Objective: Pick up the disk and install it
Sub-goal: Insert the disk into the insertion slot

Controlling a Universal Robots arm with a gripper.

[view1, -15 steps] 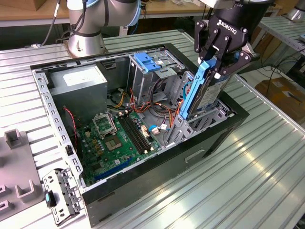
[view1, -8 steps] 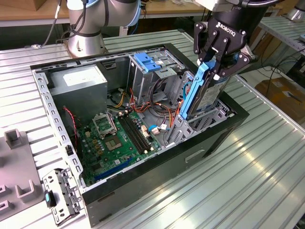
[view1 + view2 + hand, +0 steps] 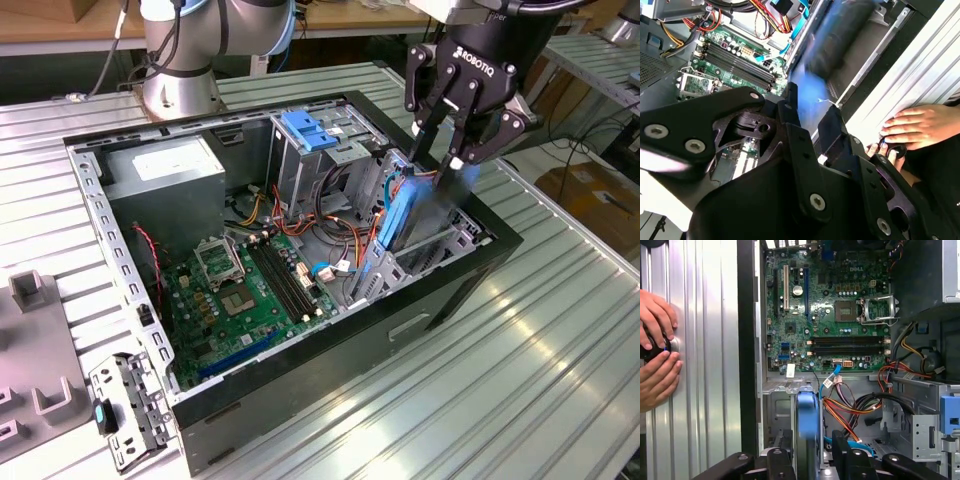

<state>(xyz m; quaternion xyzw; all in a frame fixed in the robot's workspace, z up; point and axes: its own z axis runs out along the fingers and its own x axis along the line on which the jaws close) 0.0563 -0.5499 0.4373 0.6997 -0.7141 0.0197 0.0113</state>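
reading from the exterior view's left, the motherboard (image 3: 250, 290) is lying flat in the open case (image 3: 95, 215), the grey cage (image 3: 297, 172) is standing beyond it, and at that view's right the gripper (image 3: 440, 160) has let go of the disk (image 3: 405, 220). the disk is loose directly below it, long axis nearly upright, lower end at the drive bay (image 3: 465, 240); the gripper is pointing down, slightly tilted.

The work surface is a ribbed metal table (image 3: 500, 380) with parallel grooves, and its ridges reflect bright, even light. A wooden bench (image 3: 50, 35) runs along the far side. A second ribbed table (image 3: 600, 65) stands at the exterior view's right. A cardboard box (image 3: 600, 200) sits near it, lower than the table tops.
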